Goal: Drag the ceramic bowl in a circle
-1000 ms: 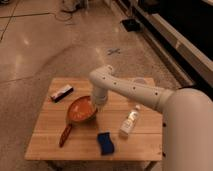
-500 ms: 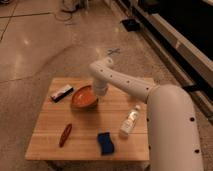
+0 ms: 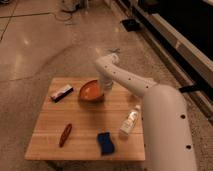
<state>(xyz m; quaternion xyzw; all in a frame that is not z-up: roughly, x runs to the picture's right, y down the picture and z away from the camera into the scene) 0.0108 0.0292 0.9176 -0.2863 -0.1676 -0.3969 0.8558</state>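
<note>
The ceramic bowl (image 3: 91, 91), glossy orange-red inside with a darker rim, sits on the wooden table (image 3: 80, 122) near its far middle. My white arm reaches in from the right and bends down over the bowl's right rim. The gripper (image 3: 103, 89) is at that right rim, touching or just inside the bowl.
A dark rectangular bar with a white label (image 3: 61, 93) lies left of the bowl. A reddish-brown elongated object (image 3: 65, 135) lies at the front left. A blue sponge (image 3: 105, 143) sits at the front middle. A clear plastic bottle (image 3: 129, 121) lies at the right, close to my arm.
The bowl has moved with the gripper from the table's left middle toward the far middle, away from the reddish-brown object. The arm has swung further over the table.
</note>
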